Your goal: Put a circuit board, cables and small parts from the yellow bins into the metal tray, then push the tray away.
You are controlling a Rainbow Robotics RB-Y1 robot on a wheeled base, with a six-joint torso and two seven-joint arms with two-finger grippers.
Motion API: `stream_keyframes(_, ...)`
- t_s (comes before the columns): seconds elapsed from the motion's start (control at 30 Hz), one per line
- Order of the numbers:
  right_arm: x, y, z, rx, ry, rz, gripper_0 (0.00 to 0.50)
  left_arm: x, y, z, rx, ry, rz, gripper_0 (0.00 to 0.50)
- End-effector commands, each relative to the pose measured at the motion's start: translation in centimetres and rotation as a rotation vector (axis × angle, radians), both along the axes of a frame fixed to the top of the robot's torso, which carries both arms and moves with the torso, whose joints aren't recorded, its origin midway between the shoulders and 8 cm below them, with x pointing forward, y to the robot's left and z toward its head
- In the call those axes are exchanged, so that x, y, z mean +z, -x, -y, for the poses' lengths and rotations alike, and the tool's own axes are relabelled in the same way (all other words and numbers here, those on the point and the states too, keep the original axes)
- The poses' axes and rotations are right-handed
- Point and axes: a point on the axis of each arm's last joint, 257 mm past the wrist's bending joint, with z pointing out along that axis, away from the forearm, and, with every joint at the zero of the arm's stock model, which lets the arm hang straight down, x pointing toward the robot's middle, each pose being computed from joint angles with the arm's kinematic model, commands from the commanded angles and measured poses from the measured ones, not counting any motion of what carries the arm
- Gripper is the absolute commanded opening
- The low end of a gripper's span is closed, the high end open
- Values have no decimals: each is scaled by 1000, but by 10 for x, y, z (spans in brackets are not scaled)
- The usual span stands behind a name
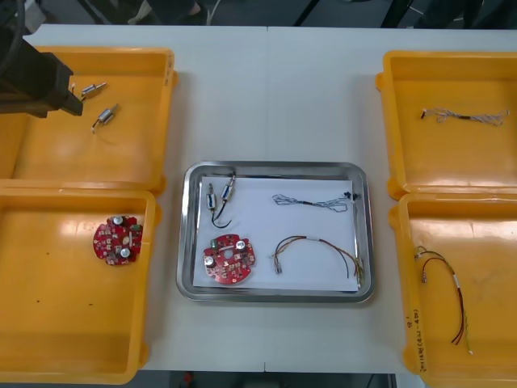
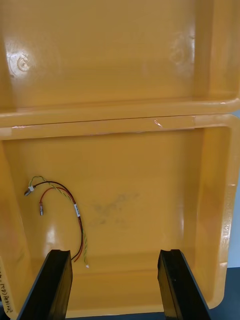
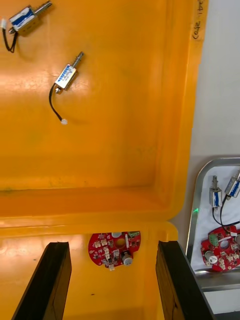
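Lying in the metal tray [image 1: 275, 167] are counted one circuit board [image 1: 229, 259], two cables [image 1: 311, 200], two small metal parts [image 1: 227, 191]; left gripper [image 3: 112, 245] and right gripper [image 2: 115, 252] are held wide above yellow bins [image 1: 48, 339].

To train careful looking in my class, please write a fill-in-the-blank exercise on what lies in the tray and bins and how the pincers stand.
1. The number of circuit boards in the metal tray is ___.
2. The far left yellow bin holds ___ small metal parts.
3. The left pincer, over that bin, is ___ (open or shut).
4. The cable in the near right yellow bin, below the right pincer, is red and ___.

Missing words: one; two; open; yellow.
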Motion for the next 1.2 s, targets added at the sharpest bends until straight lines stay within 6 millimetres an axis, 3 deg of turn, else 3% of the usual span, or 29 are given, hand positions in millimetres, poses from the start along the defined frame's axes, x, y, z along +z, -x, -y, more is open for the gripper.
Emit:
stream_keyframes(0.03,-1,8,-8,29,44,-33,500,7,12,-39,30,-44,23,500)
stream_keyframes(0.23,-1,14,-31,145,93,-68,500,-4,23,-61,57,-66,9,500)
stream_keyframes(0.43,1,12,-71,303,149,-74,500,-14,37,-84,63,-78,-3,500)
stream_keyframes(0.57,0,12,-91,379,169,-77,500,-18,44,-86,53,-90,-7,500)
stream_keyframes(0.8,-1,10,-147,596,230,-102,500,-28,60,-91,34,-100,-14,500)
stream_keyframes(1.2,-8,14,-222,876,303,-123,500,-53,84,-85,-1,-130,-52,500)
